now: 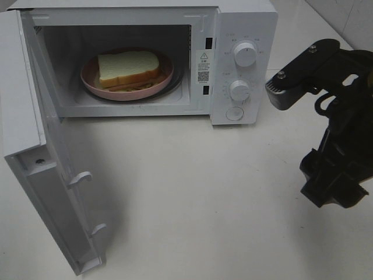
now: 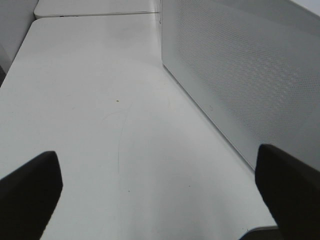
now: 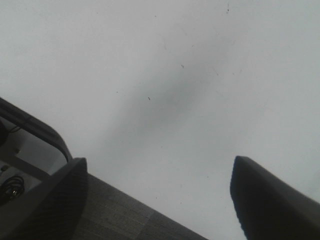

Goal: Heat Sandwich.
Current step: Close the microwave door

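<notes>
The sandwich (image 1: 128, 67), pale white bread with a tan crust, lies on a round pink plate (image 1: 166, 79) inside the open white microwave (image 1: 245, 23). The door (image 1: 49, 198) is swung wide open toward the front left. My right arm (image 1: 338, 134) hangs over the table to the right of the microwave. Its gripper (image 3: 155, 195) is open and empty above bare table. My left gripper (image 2: 160, 190) is open and empty, low over the table beside a perforated white panel (image 2: 240, 75). The left arm does not show in the exterior view.
Two round knobs (image 1: 245, 53) (image 1: 239, 90) and a button sit on the microwave's right control panel. White table (image 1: 204, 192) stretches in front of the microwave, between the open door and the right arm.
</notes>
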Motion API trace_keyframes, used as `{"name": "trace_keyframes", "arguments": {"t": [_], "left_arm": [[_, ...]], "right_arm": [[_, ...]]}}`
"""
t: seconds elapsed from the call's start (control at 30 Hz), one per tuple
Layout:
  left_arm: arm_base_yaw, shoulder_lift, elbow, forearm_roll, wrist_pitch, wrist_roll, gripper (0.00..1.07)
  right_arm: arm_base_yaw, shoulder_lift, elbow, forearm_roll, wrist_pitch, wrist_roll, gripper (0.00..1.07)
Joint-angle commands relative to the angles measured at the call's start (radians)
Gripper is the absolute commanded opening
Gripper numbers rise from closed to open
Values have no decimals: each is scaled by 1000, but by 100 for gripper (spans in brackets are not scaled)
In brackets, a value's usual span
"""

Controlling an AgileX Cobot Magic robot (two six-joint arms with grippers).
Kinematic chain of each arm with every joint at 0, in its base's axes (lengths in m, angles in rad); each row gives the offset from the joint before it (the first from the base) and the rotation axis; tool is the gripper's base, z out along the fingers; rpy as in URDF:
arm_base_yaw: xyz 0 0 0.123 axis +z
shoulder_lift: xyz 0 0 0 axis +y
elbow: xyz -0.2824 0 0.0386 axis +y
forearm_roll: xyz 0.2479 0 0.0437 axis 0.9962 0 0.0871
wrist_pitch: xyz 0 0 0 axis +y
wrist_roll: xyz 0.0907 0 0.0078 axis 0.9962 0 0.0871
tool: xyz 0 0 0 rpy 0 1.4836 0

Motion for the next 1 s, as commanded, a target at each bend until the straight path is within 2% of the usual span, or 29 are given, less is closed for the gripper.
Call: {"name": "trace_keyframes", "arguments": {"t": [0.03, 0.17, 0.43, 0.53, 0.6, 0.63, 0.73, 0.77, 1.0], "left_arm": [[1, -15, 2, 0, -8, -4, 98], [1, -15, 2, 0, -8, -4, 98], [1, -15, 2, 0, -8, -4, 98], [1, -15, 2, 0, -8, -4, 98], [1, -15, 2, 0, -8, -4, 98], [1, -15, 2, 0, -8, -4, 98], [1, -15, 2, 0, -8, -4, 98], [1, -15, 2, 0, -8, -4, 98], [1, -15, 2, 0, -8, -4, 98]], "right_arm": [[1, -22, 3, 15, 31, 8, 76], [1, -71, 3, 11, 61, -3, 76], [0, -335, 39, 10, 118, -7, 76], [-3, -375, 51, 10, 132, 1, 76], [-58, -427, 71, 23, 147, 10, 76], [-58, -427, 71, 23, 147, 10, 76], [-148, -485, 94, 35, 148, -2, 76], [-204, -528, 107, 39, 142, -17, 76], [-322, -670, 143, 64, 142, -42, 76]]}}
